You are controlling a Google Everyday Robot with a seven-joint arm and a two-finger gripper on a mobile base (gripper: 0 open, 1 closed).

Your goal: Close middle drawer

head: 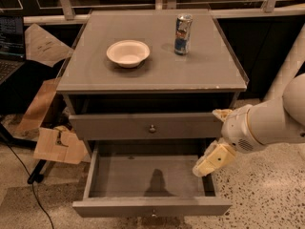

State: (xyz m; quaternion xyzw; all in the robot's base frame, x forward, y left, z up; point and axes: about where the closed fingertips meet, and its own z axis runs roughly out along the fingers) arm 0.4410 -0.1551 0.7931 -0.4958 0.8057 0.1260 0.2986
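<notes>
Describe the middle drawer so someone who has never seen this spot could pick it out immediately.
Find the grey cabinet with a white bowl and a can on top. Two drawer fronts show below; the middle drawer is the lower one, with the gripper by its right side wall. Unlike the upper drawer, it is pulled far out, its empty grey box open to view.

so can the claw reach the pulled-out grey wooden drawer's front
Probably yes: the claw hovers by the right wall of the pulled-out grey wooden drawer, with nothing between it and its front panel.
</notes>
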